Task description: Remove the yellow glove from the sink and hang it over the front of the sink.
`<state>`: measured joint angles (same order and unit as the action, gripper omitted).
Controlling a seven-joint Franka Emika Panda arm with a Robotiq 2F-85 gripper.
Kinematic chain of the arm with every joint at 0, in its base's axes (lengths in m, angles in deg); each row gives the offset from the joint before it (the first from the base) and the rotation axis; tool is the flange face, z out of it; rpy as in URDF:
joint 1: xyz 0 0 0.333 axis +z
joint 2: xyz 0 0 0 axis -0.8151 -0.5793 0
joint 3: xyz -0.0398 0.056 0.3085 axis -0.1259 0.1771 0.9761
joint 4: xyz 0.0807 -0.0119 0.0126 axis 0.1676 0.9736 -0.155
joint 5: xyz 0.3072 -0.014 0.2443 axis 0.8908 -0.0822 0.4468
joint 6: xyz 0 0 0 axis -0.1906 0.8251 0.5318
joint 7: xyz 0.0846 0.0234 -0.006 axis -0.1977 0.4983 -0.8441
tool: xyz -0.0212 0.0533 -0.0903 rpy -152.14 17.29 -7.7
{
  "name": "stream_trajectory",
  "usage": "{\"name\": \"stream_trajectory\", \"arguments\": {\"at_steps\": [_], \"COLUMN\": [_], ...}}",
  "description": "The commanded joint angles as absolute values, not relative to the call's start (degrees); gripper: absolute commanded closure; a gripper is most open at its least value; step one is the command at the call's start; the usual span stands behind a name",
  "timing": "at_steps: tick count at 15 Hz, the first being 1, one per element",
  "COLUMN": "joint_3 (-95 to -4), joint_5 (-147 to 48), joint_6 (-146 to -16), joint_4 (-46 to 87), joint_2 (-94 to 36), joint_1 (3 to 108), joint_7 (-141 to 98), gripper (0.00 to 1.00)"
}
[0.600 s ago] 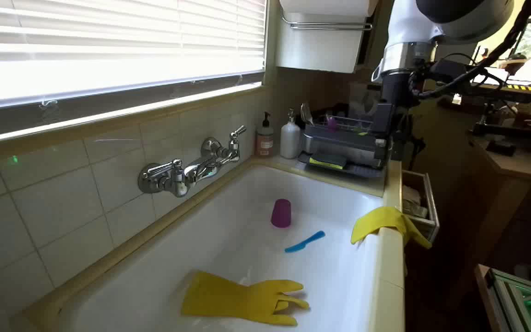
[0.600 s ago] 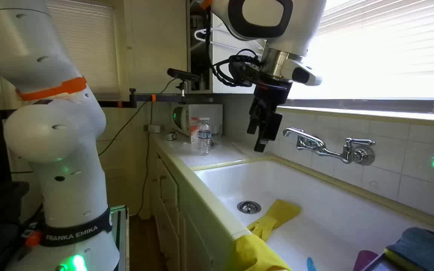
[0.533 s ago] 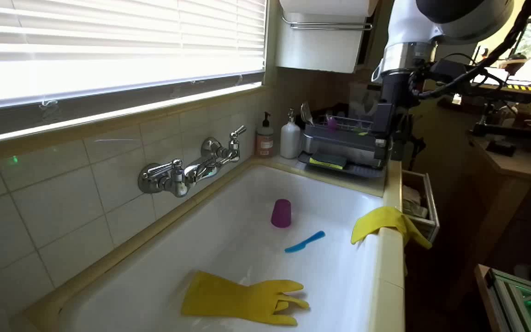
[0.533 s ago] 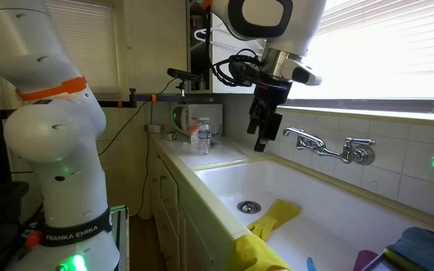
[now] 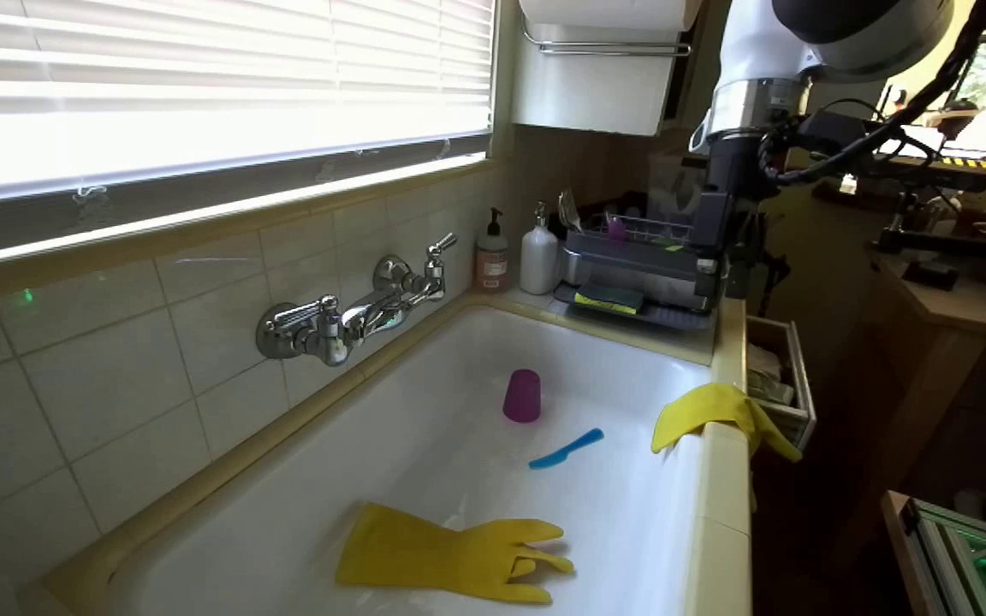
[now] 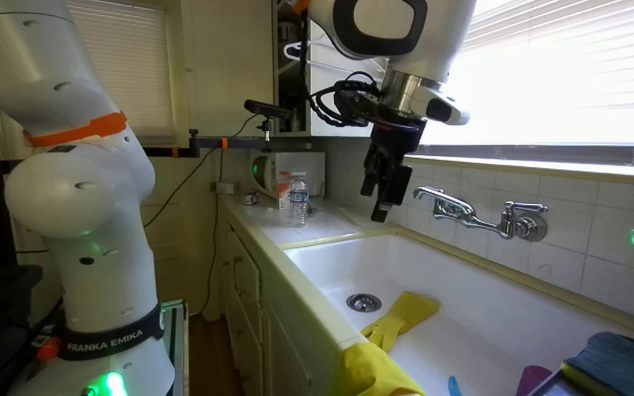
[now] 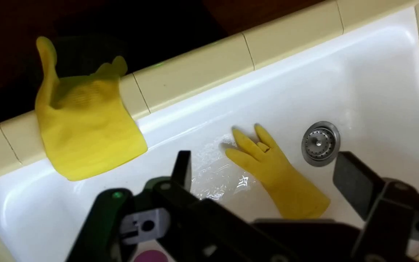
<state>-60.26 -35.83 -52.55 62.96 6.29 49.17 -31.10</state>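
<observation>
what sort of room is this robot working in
Most likely a kitchen, perhaps in a home: there is a deep white sink with wall-mounted taps, a dish rack near one end, and a microwave on the counter beyond the other.
</observation>
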Motion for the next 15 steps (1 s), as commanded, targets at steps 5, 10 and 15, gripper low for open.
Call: {"name": "stream_trajectory", "arguments": {"at_steps": [5,10,15], "joint_3": [-52.91,-50.37,-49.27], "joint_5": [-37.67,-38.73,-39.02], "joint_6": [-59.18,-65.46,-62.49], "joint_4": [60.90,57.49,56.01], "joint_2": [-3.52,-11.81,-14.26], "joint_1": [51.47,52.19,51.65], "joint_7": [-36.16,-39.35,-38.94], "gripper": [0.00,0.00,0.00]}}
